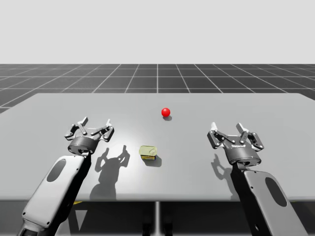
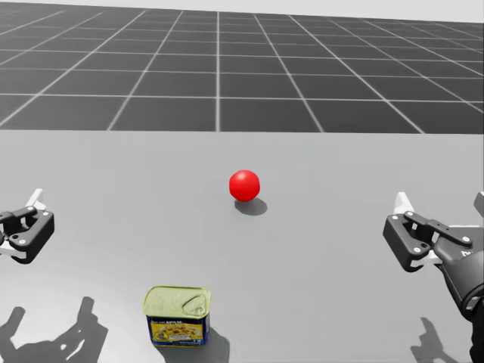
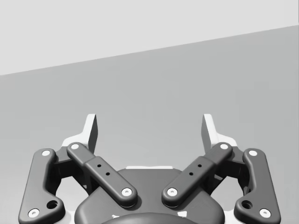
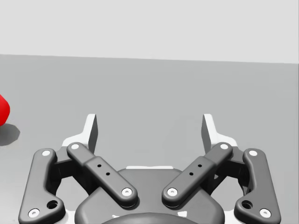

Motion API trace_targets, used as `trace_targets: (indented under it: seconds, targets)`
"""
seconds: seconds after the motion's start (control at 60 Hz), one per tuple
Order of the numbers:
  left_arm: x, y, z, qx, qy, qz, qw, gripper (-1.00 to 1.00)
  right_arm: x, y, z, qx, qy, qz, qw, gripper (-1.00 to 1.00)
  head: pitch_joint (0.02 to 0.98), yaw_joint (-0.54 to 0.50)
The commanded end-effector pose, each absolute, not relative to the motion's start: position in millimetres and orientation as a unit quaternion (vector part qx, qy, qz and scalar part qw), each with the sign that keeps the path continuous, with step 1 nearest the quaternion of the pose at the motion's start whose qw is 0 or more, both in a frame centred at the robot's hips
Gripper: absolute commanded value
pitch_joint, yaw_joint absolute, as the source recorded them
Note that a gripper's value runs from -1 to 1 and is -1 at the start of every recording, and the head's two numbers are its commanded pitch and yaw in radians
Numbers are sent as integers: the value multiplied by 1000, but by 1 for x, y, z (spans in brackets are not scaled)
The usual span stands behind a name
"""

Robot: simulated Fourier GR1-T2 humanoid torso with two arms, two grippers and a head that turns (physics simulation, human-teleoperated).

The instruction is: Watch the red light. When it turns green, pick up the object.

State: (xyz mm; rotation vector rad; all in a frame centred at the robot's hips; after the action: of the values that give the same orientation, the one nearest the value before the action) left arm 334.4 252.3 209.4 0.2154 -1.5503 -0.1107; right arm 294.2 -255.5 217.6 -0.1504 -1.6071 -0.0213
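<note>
Beyond green can (image 2: 178, 314), red light (image 2: 244, 185) lit

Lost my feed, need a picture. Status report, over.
Left end effector open, right end effector open, both empty. Round red light not green. Yellow-lidded blue rectangular tin untouched, nothing blocking it.

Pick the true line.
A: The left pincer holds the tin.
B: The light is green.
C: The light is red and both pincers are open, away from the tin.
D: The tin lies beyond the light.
C: the light is red, and the left pincer and right pincer stand open with nothing between their fingers, apart from the tin.
</note>
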Motion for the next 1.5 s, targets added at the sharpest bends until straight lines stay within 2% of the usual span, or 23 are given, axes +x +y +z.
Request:
trace_targets:
  seconds: [0.017, 0.9, 1.033, 1.233, 1.5]
  targets:
    - [335, 252, 209, 96, -698, -50, 708, -1000, 294, -255, 218, -68, -720, -10, 691, -1000, 581, -68]
    - [335, 252, 209, 96, -698, -51, 708, -1000, 294, -255, 218, -69, -720, -9, 690, -1000, 591, -66]
    - [335, 252, 209, 96, -697, -51, 708, -1000, 294, -255, 218, -69, -720, -9, 690, -1000, 635, -48]
    - [335, 252, 209, 96, -697, -52, 709, -1000, 294, -255, 217, -68, -719, -7, 692, -1000, 763, 2]
    - [335, 249, 208, 93, -696, -61, 709, -1000, 294, -252, 217, -74, -718, 0, 692, -1000, 862, 59]
